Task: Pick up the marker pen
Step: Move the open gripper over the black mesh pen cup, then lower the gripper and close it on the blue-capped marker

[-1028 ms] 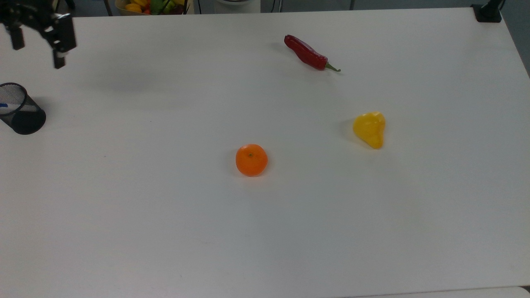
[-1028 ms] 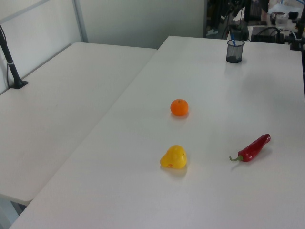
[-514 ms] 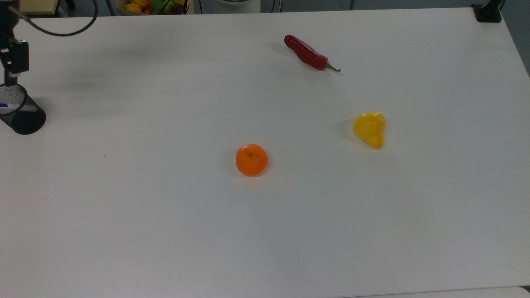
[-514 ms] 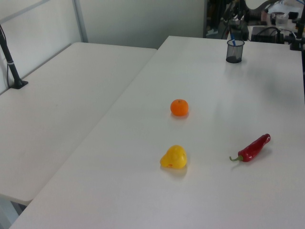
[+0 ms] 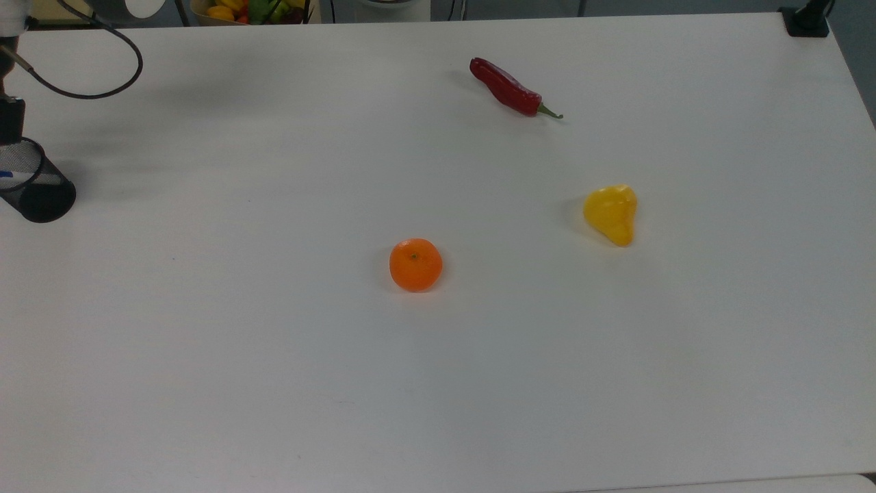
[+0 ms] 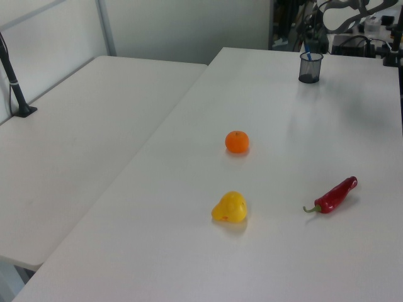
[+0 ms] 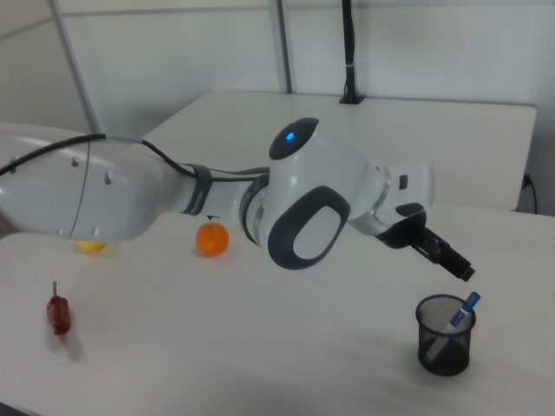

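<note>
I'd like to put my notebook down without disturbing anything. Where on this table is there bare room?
The whole near half of the table, below the orange in the top view, is bare. So is the stretch between the mesh cup and the orange. It is busier around the yellow pepper and red chili, and the gripper hangs over the cup.

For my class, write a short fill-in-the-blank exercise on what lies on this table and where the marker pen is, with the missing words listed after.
1. The marker pen stands inside the black mesh ____.
2. The robot's pincer hovers just ____ the mesh cup.
3. In the top view, the orange lies to the left of the ____ pepper.
4. The chilli near the table's far edge is ____ in colour.

Missing words: cup; above; yellow; red
</note>
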### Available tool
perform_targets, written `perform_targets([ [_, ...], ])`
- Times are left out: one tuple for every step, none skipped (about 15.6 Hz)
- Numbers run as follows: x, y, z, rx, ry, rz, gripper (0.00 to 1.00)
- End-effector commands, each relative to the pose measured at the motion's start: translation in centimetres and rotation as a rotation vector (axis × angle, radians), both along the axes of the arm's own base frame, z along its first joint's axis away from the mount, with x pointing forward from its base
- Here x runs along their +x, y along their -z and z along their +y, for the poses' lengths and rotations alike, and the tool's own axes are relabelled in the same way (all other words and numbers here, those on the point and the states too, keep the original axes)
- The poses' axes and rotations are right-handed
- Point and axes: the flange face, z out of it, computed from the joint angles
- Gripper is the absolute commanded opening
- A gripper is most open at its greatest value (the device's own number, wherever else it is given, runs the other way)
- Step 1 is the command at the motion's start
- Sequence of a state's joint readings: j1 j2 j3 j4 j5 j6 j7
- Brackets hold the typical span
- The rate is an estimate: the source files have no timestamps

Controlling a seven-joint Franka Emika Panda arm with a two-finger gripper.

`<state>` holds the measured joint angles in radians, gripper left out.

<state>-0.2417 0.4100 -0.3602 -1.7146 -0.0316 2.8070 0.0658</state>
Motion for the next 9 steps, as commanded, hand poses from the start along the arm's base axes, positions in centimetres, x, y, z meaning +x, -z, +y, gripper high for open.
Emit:
perform_targets([
  [0.4, 1.8, -0.7, -0.050, -0.006, -0.021, 0.89],
  [0.3, 2.3, -1.0, -0.056, -0.004, -0.027, 0.87],
  [0.2, 2.6, -1.4, -0.059, 0.000, -0.029, 0.84],
  [0.2, 3.5, -1.5, -0.055, 0.001, -0.015, 0.79],
  [0.4, 4.0, -1.4, -0.056, -0.002, -0.010, 0.77],
  [0.5, 4.6, -1.4, -0.055, -0.004, -0.001, 0.75],
  [0.6, 5.0, -1.4, -0.058, -0.006, 0.000, 0.75],
  [0.6, 4.9, -1.4, -0.076, -0.014, -0.019, 0.75],
  [0.8, 4.9, -1.4, -0.099, -0.027, -0.037, 0.75],
])
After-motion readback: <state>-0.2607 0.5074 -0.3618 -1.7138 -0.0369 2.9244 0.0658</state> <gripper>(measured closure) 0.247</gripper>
